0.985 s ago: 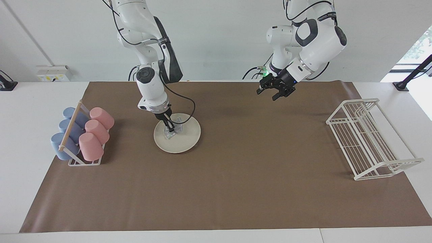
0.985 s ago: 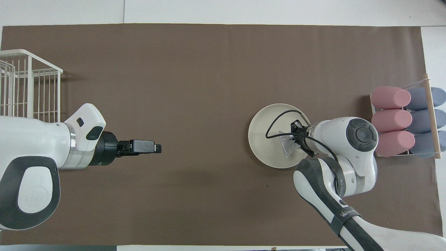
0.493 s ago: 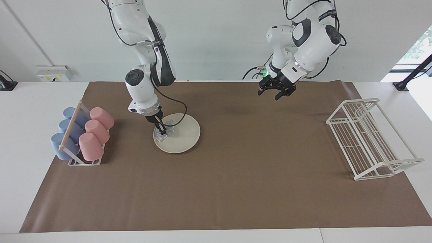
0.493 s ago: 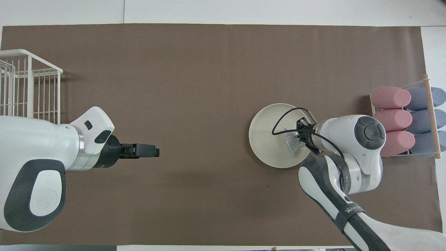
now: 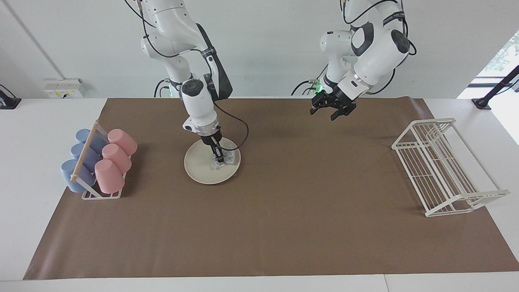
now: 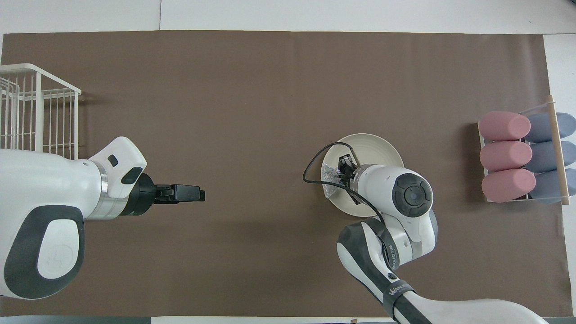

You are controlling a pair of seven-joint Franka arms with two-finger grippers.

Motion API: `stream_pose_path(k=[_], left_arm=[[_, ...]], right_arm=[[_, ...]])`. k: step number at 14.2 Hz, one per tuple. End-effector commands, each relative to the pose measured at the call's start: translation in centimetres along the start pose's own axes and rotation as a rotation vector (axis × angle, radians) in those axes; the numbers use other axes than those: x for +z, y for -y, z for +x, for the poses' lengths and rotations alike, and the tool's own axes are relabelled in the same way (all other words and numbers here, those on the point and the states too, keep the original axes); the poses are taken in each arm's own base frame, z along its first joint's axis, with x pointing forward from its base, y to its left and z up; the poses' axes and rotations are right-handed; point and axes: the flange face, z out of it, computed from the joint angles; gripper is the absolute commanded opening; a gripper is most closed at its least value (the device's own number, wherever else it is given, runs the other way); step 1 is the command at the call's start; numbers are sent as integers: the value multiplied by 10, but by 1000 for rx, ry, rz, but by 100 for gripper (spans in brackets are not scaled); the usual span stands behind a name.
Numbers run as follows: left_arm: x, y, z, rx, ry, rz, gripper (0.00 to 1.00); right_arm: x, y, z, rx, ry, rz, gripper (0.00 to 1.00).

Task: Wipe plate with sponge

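My right gripper is down on the plate, fingers clamped on the sponge & pressing it to the plate's surface at the edge toward the left arm's end of the table. From overhead the right wrist covers much of the plate; the sponge shows at its rim, w/ the gripper right beside it and a black cable looping over the plate.

The plate sits on the brown mat, toward the right arm's end, beside a cup rack holding three pink cups & three blue cups lying on their sides.

My left arm waits: its gripper hangs in the air over bare mat, well apart from the plate, fingers spread apart w/ nothing between them. Overhead it shows as a dark block pointing along the table.

A white wire dish rack stands at the left arm's end of the mat, well apart from everything else.
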Motion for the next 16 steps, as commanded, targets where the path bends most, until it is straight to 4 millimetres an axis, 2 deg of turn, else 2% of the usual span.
stream_pose_path(k=[1,4,6,7,8,11,14,16], left_arm=[[-5,-5,0,-11,-24,20,100],[-5,-7,1,-7,-33,20,100],[-5,-8,1,-4,-33,21,100],[-4,-10,0,6,-35,23,100],[-4,-9,1,8,-39,22,100],[-6,-7,5,-4,-57,20,100],[-9,0,8,-20,-70,19,100],[-13,-2,11,-46,-82,15,100]], right_arm=[[41,-12,21,-24,-4,-66,0],[29,-11,72,-124,-14,-62,0],[21,-15,114,-185,-19,-71,0],[19,-17,128,-205,-23,-69,0],[18,-17,131,-207,-24,-67,0],[20,-16,116,-141,-20,-71,0],[26,-12,74,-72,-12,-70,0],[31,-9,39,-1,-5,-66,0]])
